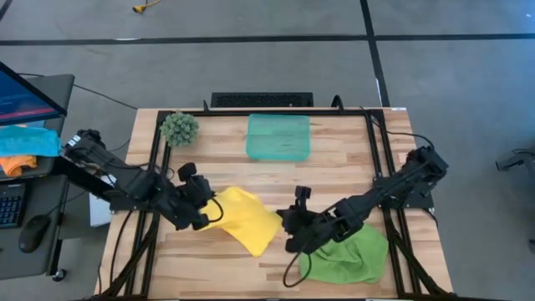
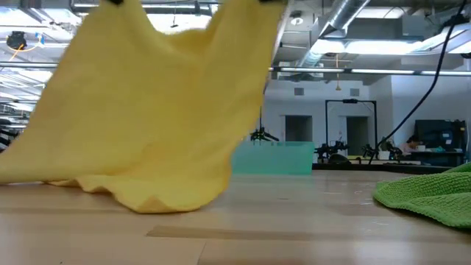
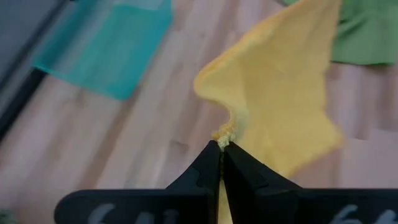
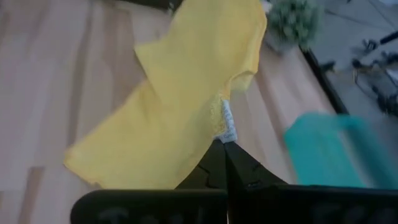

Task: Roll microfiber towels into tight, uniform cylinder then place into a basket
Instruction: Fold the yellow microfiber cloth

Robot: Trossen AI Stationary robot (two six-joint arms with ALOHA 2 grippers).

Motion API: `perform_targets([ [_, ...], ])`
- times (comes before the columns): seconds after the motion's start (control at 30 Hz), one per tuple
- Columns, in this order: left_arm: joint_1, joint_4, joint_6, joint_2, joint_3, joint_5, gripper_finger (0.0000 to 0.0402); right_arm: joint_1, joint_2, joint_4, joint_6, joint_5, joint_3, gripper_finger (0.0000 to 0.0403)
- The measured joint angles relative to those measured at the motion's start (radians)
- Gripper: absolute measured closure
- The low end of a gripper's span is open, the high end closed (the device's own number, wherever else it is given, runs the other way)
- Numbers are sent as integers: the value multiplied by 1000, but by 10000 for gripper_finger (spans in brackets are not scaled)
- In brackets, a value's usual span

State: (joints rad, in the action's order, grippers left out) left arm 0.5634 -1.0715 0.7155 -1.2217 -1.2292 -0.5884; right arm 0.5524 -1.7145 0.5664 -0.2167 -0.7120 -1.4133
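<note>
From above, the left tool (image 1: 203, 211) and right tool (image 1: 288, 221) each pinched a corner of the yellow towel (image 1: 247, 219); the green towel (image 1: 355, 253) lay partly under the right arm. Level across the surface (image 2: 294, 221), the hanging yellow cloth hid part of the basket (image 2: 276, 157). Both wrist views showed fingers pressed onto its edge.

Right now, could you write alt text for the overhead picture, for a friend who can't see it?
Seen from above, two dark robot arms hold a yellow towel between them over a wooden table, the left hand and right hand each shut on an edge. A crumpled green towel lies under the right arm; an empty teal basket and a small potted green plant sit at the far side.
</note>
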Motion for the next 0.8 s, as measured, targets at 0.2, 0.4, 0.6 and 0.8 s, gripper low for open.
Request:
perform_targets([
  [0.2, 12, -16, 19, 0, -111, 157, 400, 31, 1, 97, 34, 4, -111, 399],
  [0.4, 26, -12, 132, 0, -163, 291, 400, 65, 1, 152, 34, 39, -186, 399],
  [0.6, 81, 2, 269, -8, -165, 339, 400, 116, 2, 155, 33, 69, -229, 399],
  [0.8, 168, 74, 352, -29, -156, 344, 400, 171, 2, 152, 33, 80, -242, 398],
])
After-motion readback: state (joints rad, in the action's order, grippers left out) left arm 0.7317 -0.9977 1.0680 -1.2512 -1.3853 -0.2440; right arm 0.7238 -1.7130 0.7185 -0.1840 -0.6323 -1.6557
